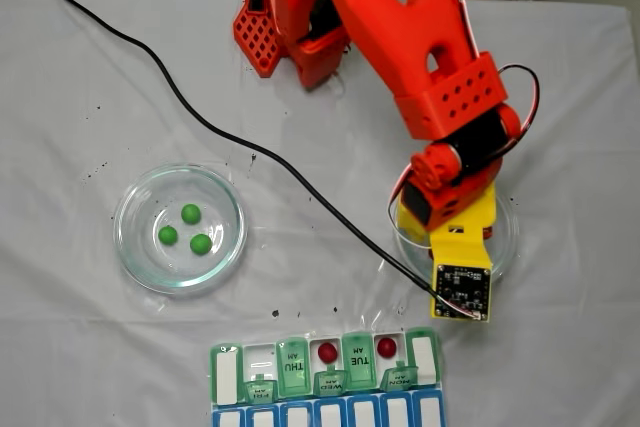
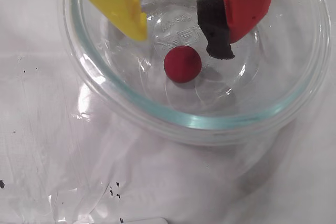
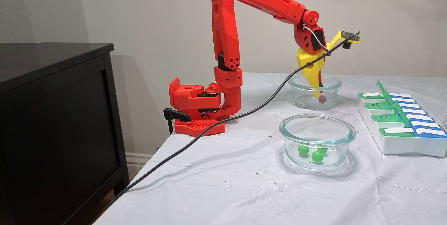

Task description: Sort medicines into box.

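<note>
- My gripper (image 2: 181, 32) hangs inside the far glass dish (image 2: 210, 121), fingers spread and pinching nothing. In the wrist view the yellow finger (image 2: 118, 3) sits upper left and the red finger, with its black foam pad (image 2: 214, 27), upper right.
- One red ball (image 2: 182, 64) lies on the dish floor, just below the gap between the fingertips and touching neither. In a fixed view it shows low in that dish (image 3: 322, 98).
- The three green balls (image 1: 188, 228) rest together in the other glass dish (image 1: 130, 247), well apart from my gripper.
- The pill box (image 1: 225, 377) stands at the near edge of the desk (image 1: 100, 347). Two red balls (image 1: 327, 352) (image 1: 387, 346) already sit in open compartments of its green row.
- Judgement: the step in hand is taking up the last red ball. To do it well I should bring the fingertips down so the ball sits squarely between them, then close slowly; a glossy round ball on glass will likely roll off if one finger touches first.
- How far the fingertips stand above the dish floor I cannot read with certainty; they appear close.
- Risk: nudging the dish wall on the way.
</note>
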Tool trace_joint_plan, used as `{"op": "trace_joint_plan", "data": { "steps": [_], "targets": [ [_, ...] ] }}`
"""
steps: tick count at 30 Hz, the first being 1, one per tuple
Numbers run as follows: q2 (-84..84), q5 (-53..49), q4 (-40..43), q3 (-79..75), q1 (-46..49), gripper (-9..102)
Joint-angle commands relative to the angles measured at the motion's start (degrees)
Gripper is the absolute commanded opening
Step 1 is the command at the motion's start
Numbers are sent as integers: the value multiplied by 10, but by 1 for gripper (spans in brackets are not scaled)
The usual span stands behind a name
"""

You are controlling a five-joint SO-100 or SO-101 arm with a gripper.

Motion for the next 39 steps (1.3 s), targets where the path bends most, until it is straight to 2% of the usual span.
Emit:
{"op": "trace_joint_plan", "data": {
  "steps": [1, 15, 23, 25, 28, 29, 33, 39],
  "targets": [
    [-5, -6, -20, -11, -1, 20],
    [-40, -14, -66, -13, 10, 19],
    [-48, -32, -85, -9, 14, 15],
    [-51, -37, -84, -9, 12, 12],
    [-55, -41, -93, -8, 11, 0],
    [-57, -39, -93, -8, 11, 0],
    [-47, -31, -68, -11, 5, 0],
    [7, 58, 72, -59, -15, 0]
  ]
}}
